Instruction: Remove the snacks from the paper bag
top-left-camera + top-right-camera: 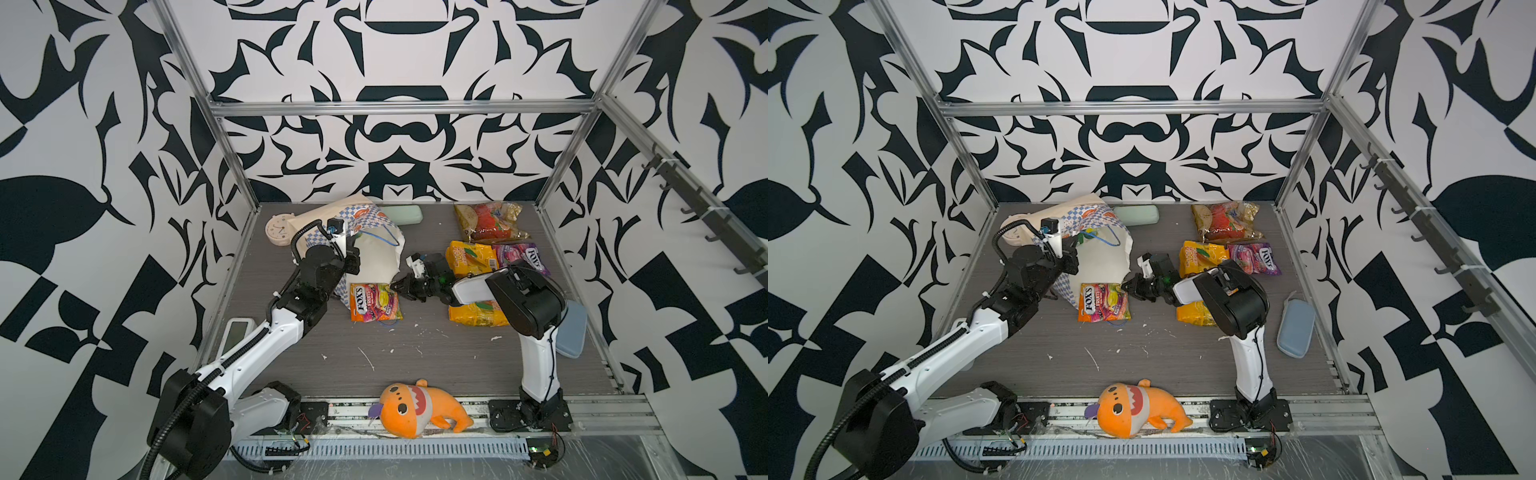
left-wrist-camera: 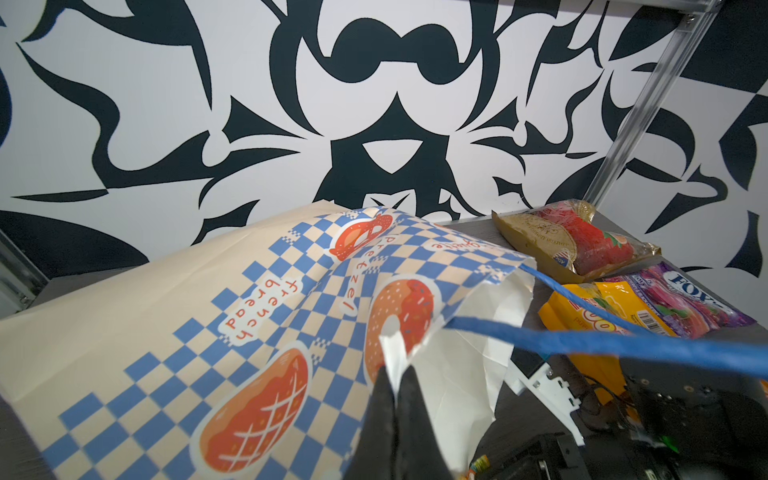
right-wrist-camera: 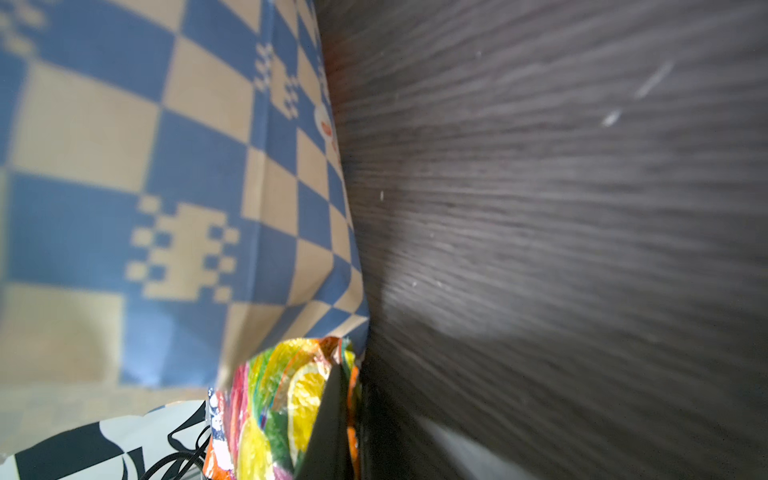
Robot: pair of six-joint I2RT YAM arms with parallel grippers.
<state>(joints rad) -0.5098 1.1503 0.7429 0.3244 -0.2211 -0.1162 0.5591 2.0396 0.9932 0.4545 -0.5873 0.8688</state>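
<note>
Robot lab test cell, aluminium frame (image 1: 399,109), black-and-white patterned walls (image 1: 395,50), left arm (image 1: 257,345), right arm (image 1: 538,361), base rail (image 1: 602,409)

Twin high views over table (image 1: 415,353); wrist cameras close on paper bag (image 2: 166,311)

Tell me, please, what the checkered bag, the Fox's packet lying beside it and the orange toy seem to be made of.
Checkered bag: paper with a matte finish, judging by its sharp creases and ragged white rim.
Fox's packet: thin plastic film, glossy; it wrinkles and catches bright highlights.
Orange toy: probably plush fabric over soft stuffing; it looks matte, rounded and slightly fuzzy.
</note>
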